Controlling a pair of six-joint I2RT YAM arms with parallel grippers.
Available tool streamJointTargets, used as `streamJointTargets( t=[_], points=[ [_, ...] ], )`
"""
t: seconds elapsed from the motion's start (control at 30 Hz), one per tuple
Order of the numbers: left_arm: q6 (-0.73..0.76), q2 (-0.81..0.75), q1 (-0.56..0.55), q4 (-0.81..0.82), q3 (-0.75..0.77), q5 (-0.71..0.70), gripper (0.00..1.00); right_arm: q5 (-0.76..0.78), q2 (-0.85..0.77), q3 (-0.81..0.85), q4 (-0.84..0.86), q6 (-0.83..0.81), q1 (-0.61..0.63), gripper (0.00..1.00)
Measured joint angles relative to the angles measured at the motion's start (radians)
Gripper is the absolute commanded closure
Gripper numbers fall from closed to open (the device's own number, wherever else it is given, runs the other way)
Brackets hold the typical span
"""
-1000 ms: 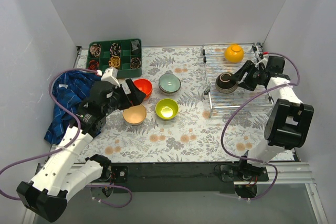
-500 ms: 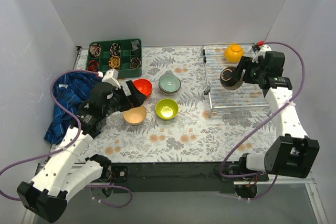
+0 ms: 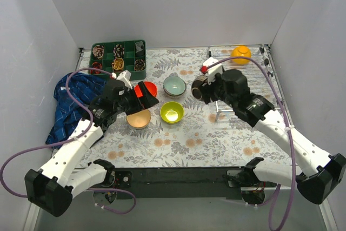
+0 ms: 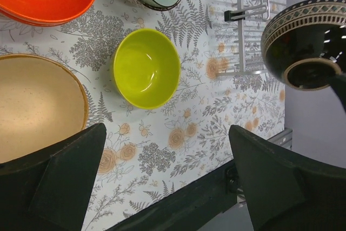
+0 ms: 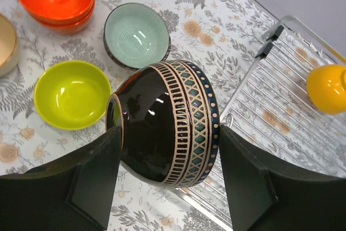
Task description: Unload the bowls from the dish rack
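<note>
While the right gripper (image 5: 170,133) clamps the dark brown, pattern-banded glossy bowl (image 3: 198,88) on its side above the floral table (image 3: 189,133), beside the silver wire dish rack (image 5: 275,96), the left gripper (image 4: 165,131) hangs spread wide.

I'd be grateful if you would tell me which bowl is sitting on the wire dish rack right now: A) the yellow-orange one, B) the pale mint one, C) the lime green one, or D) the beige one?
A: the yellow-orange bowl sits at the far end of the dish rack, while the other three lie on the floral table cover.
</note>
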Motion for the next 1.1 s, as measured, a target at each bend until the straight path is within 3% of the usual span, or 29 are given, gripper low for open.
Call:
streamJointTargets(
  t=[0.2,0.4,0.67,1.1],
  points=[
    [-0.025,0.085,0.000,-0.005,0.031,0.033,0.02,0.238,0.047,-0.085,0.066,-0.159,0.269,0.99],
    [-0.041,0.165,0.000,-0.025,0.106,0.037,0.02,0.482,0.157,-0.229,0.275,-0.388,0.507,0.99],
    [-0.045,0.291,0.000,-0.080,0.223,0.040,0.02,0.684,0.292,-0.318,0.593,-0.672,0.650,0.99],
    [-0.044,0.380,0.000,-0.158,0.307,0.123,0.02,0.815,0.501,-0.394,1.252,-1.178,0.742,0.99]
  ],
)
